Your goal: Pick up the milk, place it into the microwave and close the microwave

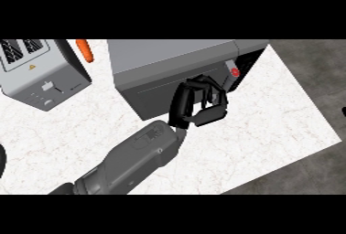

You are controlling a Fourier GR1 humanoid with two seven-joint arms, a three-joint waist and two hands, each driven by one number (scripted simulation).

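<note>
the left hand point(206, 109) is closed: its black fingers point(182, 101) are curled over in a hook, tips up against the front of the microwave point(172, 55). nothing shows inside the curl, only what lies behind, mostly the white counter, between fingers and thumb. the palm sits just off the lower edge of that front, over the counter. behind it the grey forearm point(138, 155) runs down and to the left to the lower edge of the view.

the microwave's dark grey front face point(152, 93) slants from lower left to upper right, and the hand is at its right half. just past the fingertips, at the right end of the front, there is a pale strip with a small red round mark point(235, 71); whether that is part of the microwave or of the milk cannot be told. the milk itself cannot be made out. beyond the strip, the microwave's far right end is dark.

the microwave stands on a white marbled counter point(270, 128). well apart from the hand, at the upper left, a grey toaster point(37, 68) sits tilted in the view, with an orange carrot point(83, 49) between it and the microwave.
</note>
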